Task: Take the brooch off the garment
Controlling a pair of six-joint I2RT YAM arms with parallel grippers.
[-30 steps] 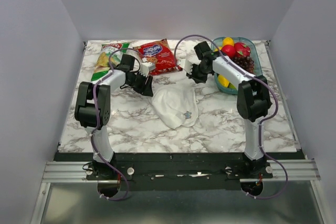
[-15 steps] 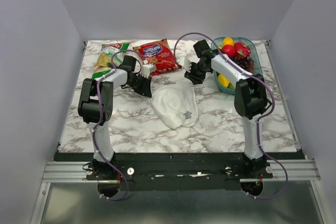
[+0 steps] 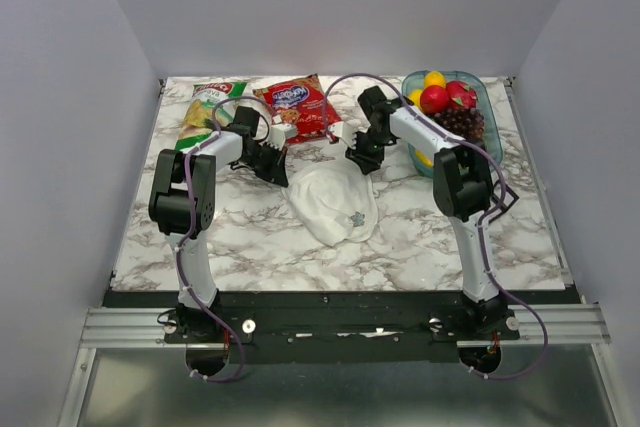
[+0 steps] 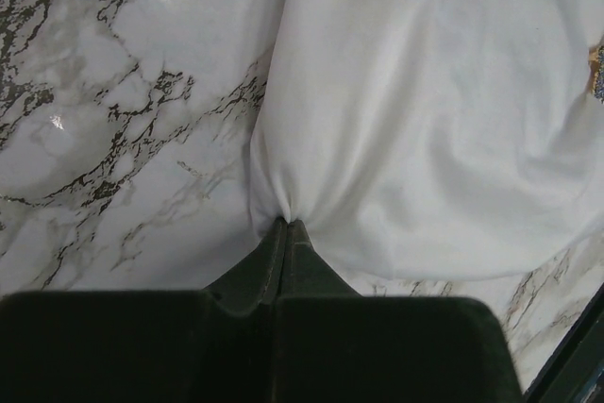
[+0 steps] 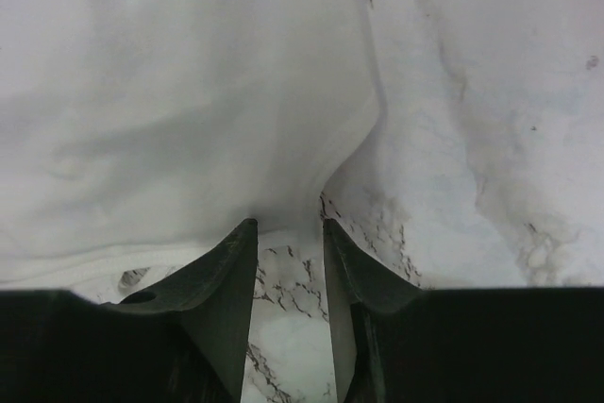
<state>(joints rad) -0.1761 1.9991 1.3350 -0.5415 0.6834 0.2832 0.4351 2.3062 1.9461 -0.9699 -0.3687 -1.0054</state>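
- White cloth, soft and creased, is lying bunched in a rounded heap at the middle of the table [image 3: 250, 237]; this is the garment [image 3: 330, 197].
- The brooch [image 3: 356, 218], a tiny bluish-grey star, is sitting on the near right part of the garment, well apart from both grippers.
- The left arm is standing with its elbow raised by the table's left side, and its forearm is reaching inward and away from the base. The left gripper [image 3: 283, 173] is tilting down onto the garment's far left edge.
- In the left wrist view its dark fingers are pressing together on a small pinch of the cloth, and folds are fanning out from that point.
- The right arm is mirroring that pose, with its elbow up on the right and its forearm stretching leftward past the fruit bowl [image 3: 487, 95]. The right gripper [image 3: 360, 164] is hanging at the garment's far right edge.
- Its tapered black fingers [image 5: 238, 261] are standing apart. The cloth's rounded hem is lying just at their tips, and bare tabletop is showing in the gap between them.
- The tabletop is looking glossy, white marble with grey veins.
- Along the far edge a crinkly green-and-yellow snack bag [image 3: 205, 112] and a shiny red snack bag [image 3: 298, 107] are lying flat.
- The teal bowl is holding a round red apple [image 3: 434, 98], a yellow fruit [image 3: 434, 78] and dark grapes [image 3: 462, 119].
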